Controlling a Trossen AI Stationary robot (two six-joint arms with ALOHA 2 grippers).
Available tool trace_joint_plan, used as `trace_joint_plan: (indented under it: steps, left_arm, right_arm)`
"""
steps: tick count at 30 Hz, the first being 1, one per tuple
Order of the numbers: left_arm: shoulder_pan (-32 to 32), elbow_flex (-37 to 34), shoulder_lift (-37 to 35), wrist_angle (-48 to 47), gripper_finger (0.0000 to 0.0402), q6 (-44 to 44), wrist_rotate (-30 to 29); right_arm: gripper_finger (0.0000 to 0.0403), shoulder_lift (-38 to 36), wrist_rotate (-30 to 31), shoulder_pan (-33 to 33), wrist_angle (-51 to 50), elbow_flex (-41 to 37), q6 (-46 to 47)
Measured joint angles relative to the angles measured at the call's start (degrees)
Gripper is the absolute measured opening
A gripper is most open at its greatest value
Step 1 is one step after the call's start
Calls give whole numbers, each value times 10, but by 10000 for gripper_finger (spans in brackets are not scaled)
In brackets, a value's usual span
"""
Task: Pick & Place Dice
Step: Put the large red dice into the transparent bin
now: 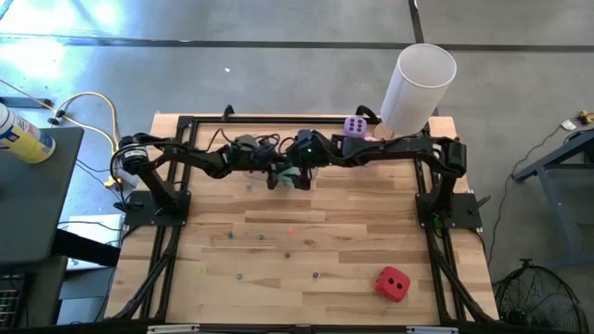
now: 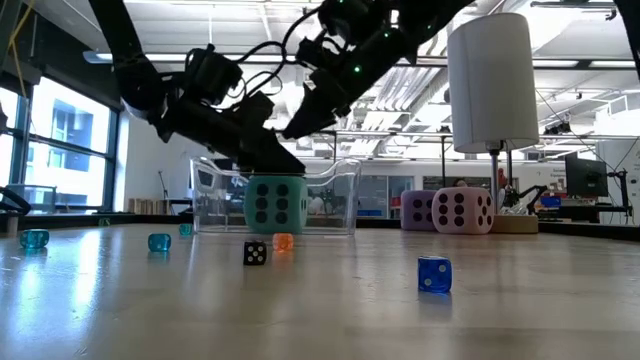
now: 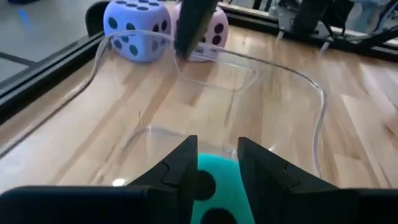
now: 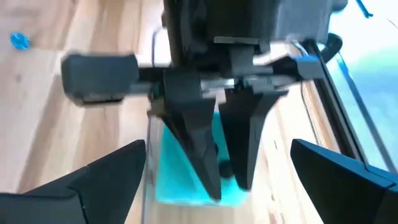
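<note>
A teal-green die sits inside a clear open-topped container near the table's far edge, resting on its floor. My left gripper reaches down into the container, fingers nearly together just above the die. My right gripper hovers open just above the container, facing the left gripper and touching nothing. The purple die and the pink die stand side by side on the table right of the container. A red die lies near the front right corner. My left gripper hovers just above the teal-green die without gripping it between the two fingers, which stand close together. The fingers slant down into the container from the table's left. The die's underside rests on the container floor, upright.
A tall white cylinder stands at the far right corner, behind the purple and pink dice. Several small dice lie scattered over the middle of the table, among them a black one, a blue one and an orange one.
</note>
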Motion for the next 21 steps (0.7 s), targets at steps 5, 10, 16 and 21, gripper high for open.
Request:
trace_joint_plan:
  steps: [5, 10, 16, 21]
  left_arm:
    - [0, 0, -20, 10, 110, -1, 8]
    - [1, 1, -73, -5, 110, -6, 40]
    - [-3, 1, -143, -89, 110, -4, 51]
    - [-7, 2, -188, -150, 110, -5, 61]
  right_arm:
    - [392, -31, 51, 16, -20, 0, -10]
    - [392, -66, 90, 36, -75, 0, 3]
    - [392, -112, 101, 67, -160, 0, 62]
    - [392, -154, 104, 101, -287, -1, 115]
